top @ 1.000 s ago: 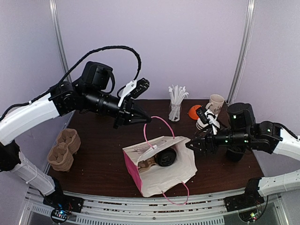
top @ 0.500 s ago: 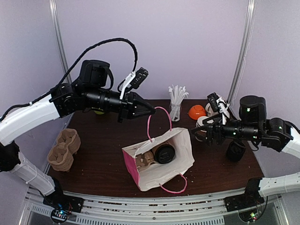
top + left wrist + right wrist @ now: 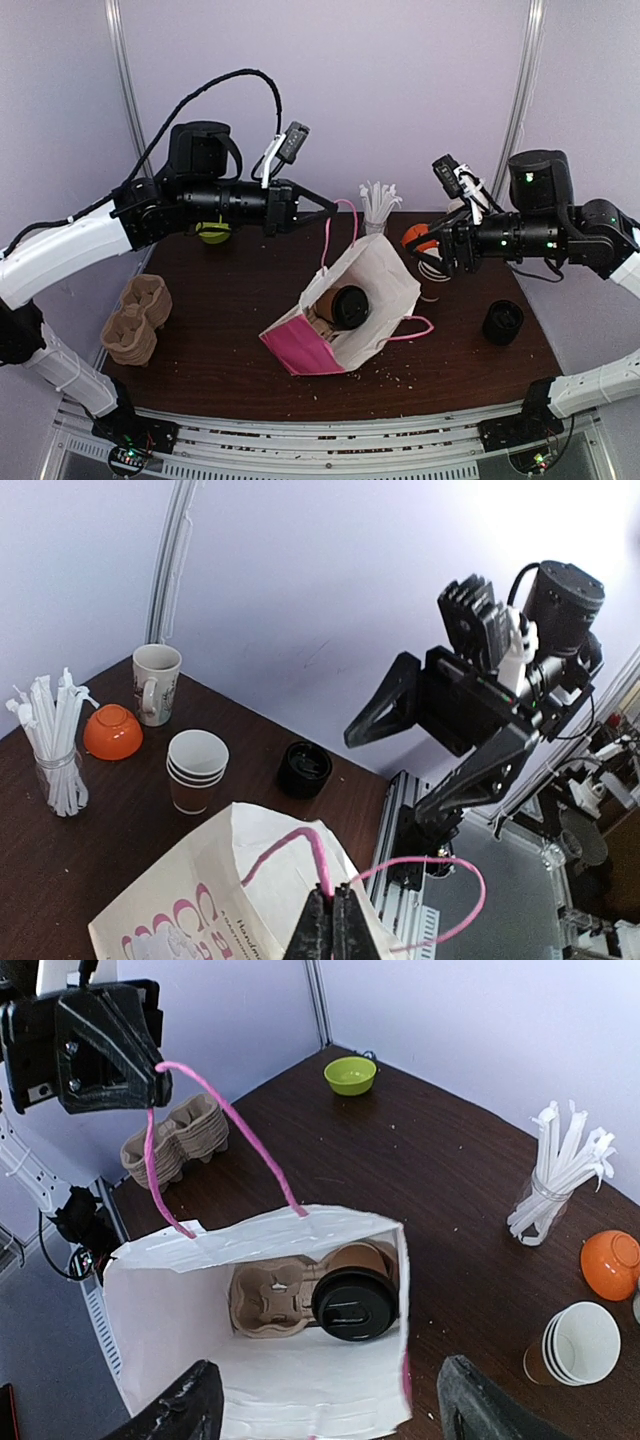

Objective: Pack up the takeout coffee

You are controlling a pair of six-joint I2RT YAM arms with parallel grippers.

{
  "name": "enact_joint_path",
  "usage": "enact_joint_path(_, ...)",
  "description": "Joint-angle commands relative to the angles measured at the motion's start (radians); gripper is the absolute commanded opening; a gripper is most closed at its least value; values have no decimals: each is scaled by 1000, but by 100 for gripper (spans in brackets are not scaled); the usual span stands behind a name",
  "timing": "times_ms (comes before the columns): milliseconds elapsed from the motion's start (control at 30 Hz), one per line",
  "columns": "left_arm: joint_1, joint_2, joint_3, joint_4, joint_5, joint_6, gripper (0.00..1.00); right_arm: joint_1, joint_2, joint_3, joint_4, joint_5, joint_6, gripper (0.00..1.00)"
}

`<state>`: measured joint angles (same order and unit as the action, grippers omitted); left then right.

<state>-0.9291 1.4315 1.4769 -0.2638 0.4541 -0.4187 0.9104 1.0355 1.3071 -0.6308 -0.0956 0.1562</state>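
Observation:
A white paper bag [image 3: 375, 290] with a pink side and pink handles leans tilted on the table, mouth toward the right arm. Inside it a brown takeout coffee cup with a black lid [image 3: 355, 1302] sits in a cardboard carrier [image 3: 268, 1300]; the lid also shows in the top view [image 3: 350, 304]. My left gripper [image 3: 328, 211] is shut on one pink handle [image 3: 322, 865] and holds it up above the bag. My right gripper [image 3: 330, 1412] is open and empty, raised in front of the bag's mouth, apart from it.
A stack of empty paper cups [image 3: 580, 1345], an orange bowl [image 3: 612, 1263], straws in a glass [image 3: 560, 1175], a cream mug [image 3: 155, 683] and black lids [image 3: 503, 322] stand at the right. A green bowl [image 3: 350, 1075] and spare carriers [image 3: 135, 318] are on the left.
My left gripper has lifted the pink handle up and to the right, tipping the bag more upright. My right gripper has risen and drawn back from the bag.

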Motion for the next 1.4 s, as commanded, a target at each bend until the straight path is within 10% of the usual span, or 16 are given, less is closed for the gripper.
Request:
enact_joint_path(0, 12, 21, -20, 184, 2, -169, 0, 13, 85, 73, -116, -25, -19, 74)
enact_joint_path(600, 11, -16, -148, 241, 40, -187, 0, 68, 256, 191, -164, 189, -92, 70)
enact_joint_path(1367, 12, -252, -340, 139, -129, -148, 0, 69, 320, 332, -72, 43, 29, 77)
